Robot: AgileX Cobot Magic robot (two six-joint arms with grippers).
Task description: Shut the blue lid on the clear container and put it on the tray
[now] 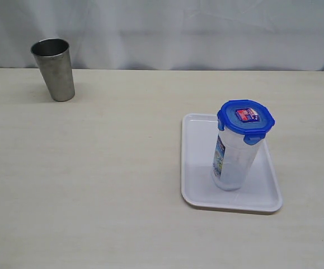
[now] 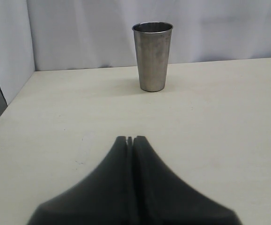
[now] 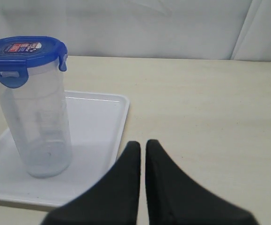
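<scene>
Lab-style test bench indicated — pale wood-grain table (image 1: 94, 185) backed by draped white cloth backdrop (image 1: 178, 33).

On the blue lid (image 1: 243, 128), sticker (image 1: 247, 115) print illegibly small; tray (image 3: 95, 136) partly off-frame.

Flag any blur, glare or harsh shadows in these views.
Exterior view: even diffuse light, only a faint shadow by the steel cup. Left wrist view: left gripper out of focus up close, cup crisp. Right wrist view: right gripper blurred, blue lid and tray in focus, no harsh glare on the clear container.
</scene>
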